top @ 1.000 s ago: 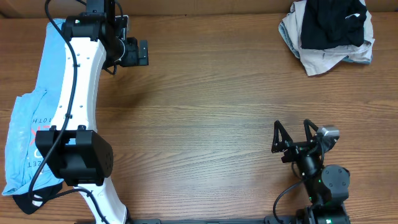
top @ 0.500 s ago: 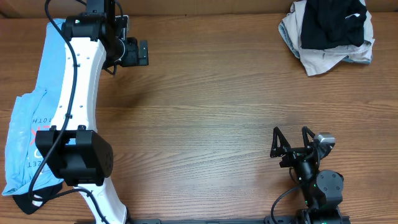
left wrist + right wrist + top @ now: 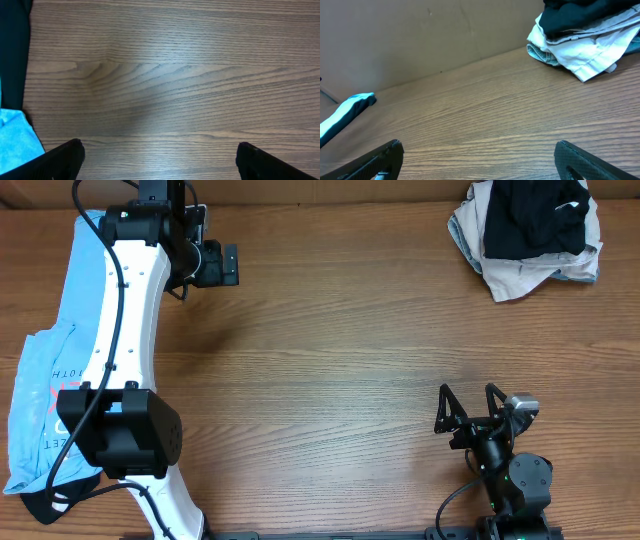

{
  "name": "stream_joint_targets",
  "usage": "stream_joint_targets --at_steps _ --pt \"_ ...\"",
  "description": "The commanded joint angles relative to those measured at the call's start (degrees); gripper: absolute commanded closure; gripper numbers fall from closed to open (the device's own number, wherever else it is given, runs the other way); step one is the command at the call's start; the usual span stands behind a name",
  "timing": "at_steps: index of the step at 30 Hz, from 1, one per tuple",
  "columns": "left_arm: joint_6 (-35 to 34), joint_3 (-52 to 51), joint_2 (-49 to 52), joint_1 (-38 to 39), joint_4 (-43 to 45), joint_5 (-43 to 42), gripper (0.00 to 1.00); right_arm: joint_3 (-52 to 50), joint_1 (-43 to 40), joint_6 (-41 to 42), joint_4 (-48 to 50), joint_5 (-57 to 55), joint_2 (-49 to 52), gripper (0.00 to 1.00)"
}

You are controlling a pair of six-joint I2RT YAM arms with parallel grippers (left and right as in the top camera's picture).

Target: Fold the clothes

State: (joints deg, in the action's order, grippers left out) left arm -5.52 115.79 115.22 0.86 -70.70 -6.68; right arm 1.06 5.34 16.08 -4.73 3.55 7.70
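Observation:
A light blue T-shirt (image 3: 45, 380) with printed letters lies folded along the table's left edge, partly under my left arm; its edge shows in the left wrist view (image 3: 15, 135) and far off in the right wrist view (image 3: 345, 112). A heap of clothes (image 3: 530, 230), black on white and grey, sits at the back right and shows in the right wrist view (image 3: 585, 35). My left gripper (image 3: 232, 265) is open and empty over bare wood at the back left (image 3: 160, 155). My right gripper (image 3: 468, 405) is open and empty near the front right (image 3: 480, 155).
The wooden table (image 3: 340, 360) spans the view. A brown wall (image 3: 420, 35) stands behind its far edge. A dark strip (image 3: 12, 55) runs along the left side of the left wrist view.
The right arm drew back toward the front edge between one second and half a second ago, then stayed still. The left arm and the clothes have not moved.

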Motion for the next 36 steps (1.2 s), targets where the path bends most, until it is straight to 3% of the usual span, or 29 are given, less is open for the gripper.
stream_joint_targets --at_steps 1,10,23,28,36 --pt "1.3 0.1 0.6 0.2 0.0 -0.4 0.00 -0.6 0.2 0.3 0.2 -0.8 -0.7 0.00" --pt "1.3 0.1 -3.7 0.8 0.0 -0.4 0.00 -0.6 0.2 0.3 0.2 -0.8 -0.7 0.00" --pt "1.8 -3.7 -28.3 3.7 3.6 1.8 0.00 -0.6 0.2 0.3 0.2 -0.8 -0.7 0.00" --pt "4.3 -18.3 -42.2 3.7 15.0 2.2 0.00 -0.6 0.2 0.3 0.2 -0.8 -0.7 0.00" --pt "7.0 -57.0 -68.1 3.6 45.7 2.2 0.00 -0.6 0.2 0.3 0.2 -0.8 -0.7 0.00"
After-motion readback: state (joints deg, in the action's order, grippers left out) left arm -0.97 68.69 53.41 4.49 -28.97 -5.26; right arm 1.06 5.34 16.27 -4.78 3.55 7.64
